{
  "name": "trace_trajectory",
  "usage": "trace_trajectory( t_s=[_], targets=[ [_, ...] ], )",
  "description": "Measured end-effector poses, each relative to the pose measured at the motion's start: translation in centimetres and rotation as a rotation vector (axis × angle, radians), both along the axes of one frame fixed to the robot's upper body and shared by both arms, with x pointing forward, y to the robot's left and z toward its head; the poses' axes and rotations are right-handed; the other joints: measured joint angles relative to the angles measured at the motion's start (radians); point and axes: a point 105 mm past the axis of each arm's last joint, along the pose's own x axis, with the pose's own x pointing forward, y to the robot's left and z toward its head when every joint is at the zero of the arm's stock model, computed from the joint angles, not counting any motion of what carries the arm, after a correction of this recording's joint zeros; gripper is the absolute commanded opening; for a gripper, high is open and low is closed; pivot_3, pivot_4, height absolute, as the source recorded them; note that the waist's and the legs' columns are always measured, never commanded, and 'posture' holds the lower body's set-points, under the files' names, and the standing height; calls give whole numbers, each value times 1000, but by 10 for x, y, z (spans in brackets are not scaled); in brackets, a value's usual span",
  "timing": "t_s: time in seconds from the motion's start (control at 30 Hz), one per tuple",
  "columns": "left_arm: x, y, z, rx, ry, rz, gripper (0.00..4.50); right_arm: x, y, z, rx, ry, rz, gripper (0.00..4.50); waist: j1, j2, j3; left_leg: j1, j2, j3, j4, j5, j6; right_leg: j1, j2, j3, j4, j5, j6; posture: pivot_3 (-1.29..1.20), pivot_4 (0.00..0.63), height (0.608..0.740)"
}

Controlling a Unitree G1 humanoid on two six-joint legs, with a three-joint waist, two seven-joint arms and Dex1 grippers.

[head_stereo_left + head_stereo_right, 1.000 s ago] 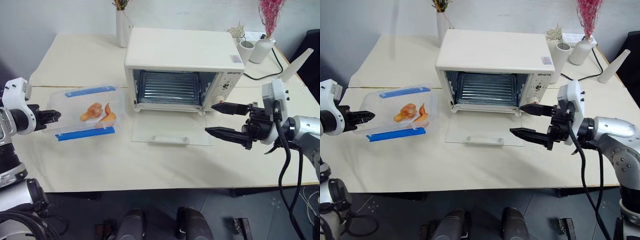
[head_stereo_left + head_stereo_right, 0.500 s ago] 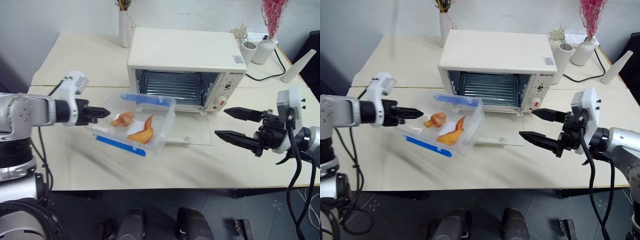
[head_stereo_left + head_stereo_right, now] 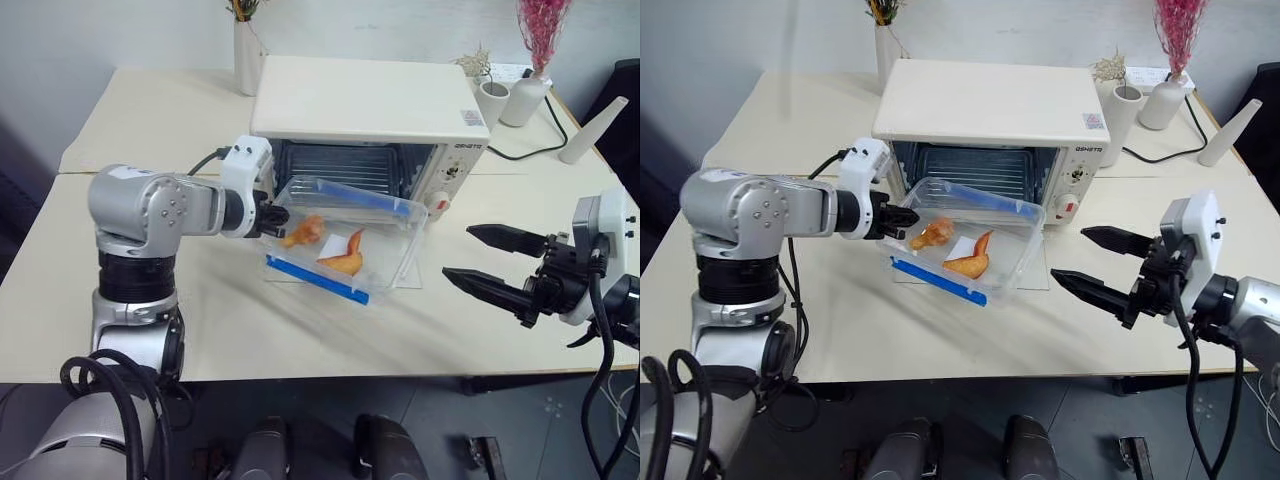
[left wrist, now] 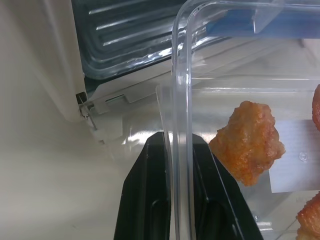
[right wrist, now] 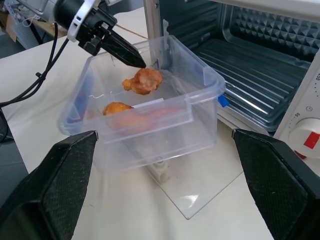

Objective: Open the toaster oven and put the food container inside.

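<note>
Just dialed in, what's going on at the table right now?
The left hand is pinching the rim of the food container and holding it above the lowered glass door, right in front of the toaster oven. The oven stands open, its rack bare. The right hand waits off to the right with its fingers spread wide, holding nothing. The container is not inside yet.

The toaster oven (image 3: 370, 125) carries a short line of dark brand lettering at the top of its control panel (image 3: 455, 175), at the 3 o'clock side of the door opening; the characters cannot be read. A small sticker (image 3: 470, 118) sits on the top face near the 3 o'clock edge; its print is also unreadable. Fine markings surround the knobs (image 5: 306, 131), illegible. No other text can be read.
</note>
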Motion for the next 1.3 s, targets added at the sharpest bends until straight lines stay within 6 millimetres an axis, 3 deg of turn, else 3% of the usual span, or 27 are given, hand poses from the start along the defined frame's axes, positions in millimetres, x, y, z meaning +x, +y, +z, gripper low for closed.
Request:
trace_trajectory(
  t_s=[0.07,0.13,0.37,0.6,0.87,0.93,1.0,1.07,1.2,1.3],
  targets=[
    [2,0,-1,10,-5,11,80,0,-1,-1,1,3,-4,4500,0,0,0,0,0,0,0,0,0,0,0,0,0,0,0,0,150,740],
    [5,1,1,33,-28,40,833,-1,-2,-3,3,5,-9,4500,1,0,0,0,0,1,0,0,0,0,0,0,0,0,0,0,150,740],
    [8,-2,5,8,-50,66,2835,-1,-4,-4,5,-9,-20,4500,2,0,0,1,0,1,0,0,0,1,0,1,0,0,0,0,150,740],
    [6,2,16,-122,-56,54,2835,2,-9,-5,4,-10,-33,4500,1,0,0,1,0,1,0,0,0,1,0,1,-1,0,0,0,150,740],
    [-5,19,61,-317,-190,-32,2835,8,-16,-4,-5,-8,-41,4500,0,0,0,2,0,1,0,0,0,1,0,1,0,0,0,0,150,740],
    [-11,27,77,-386,-253,-90,2447,9,-15,2,-7,-25,-35,4500,-1,0,0,1,0,1,0,0,0,1,0,0,0,0,0,0,150,740],
    [-25,37,96,-461,-325,-201,1984,9,-12,6,-9,-32,-15,4098,-5,0,0,2,1,2,-1,0,0,1,0,1,0,0,0,0,150,740],
    [-43,46,102,-504,-351,-328,1387,6,-9,9,-3,-18,14,3580,-6,1,0,3,1,3,-2,0,-1,1,0,1,-1,0,0,0,150,740],
    [-81,54,83,-539,-219,-589,134,-9,14,15,26,3,142,2175,-3,1,0,3,1,3,-2,0,-1,1,1,1,-1,0,0,0,150,740],
    [-99,53,67,-487,-133,-730,0,-24,36,11,28,44,252,1151,1,0,0,3,1,2,-2,0,0,2,1,1,-2,0,0,0,150,740]
  ],
)
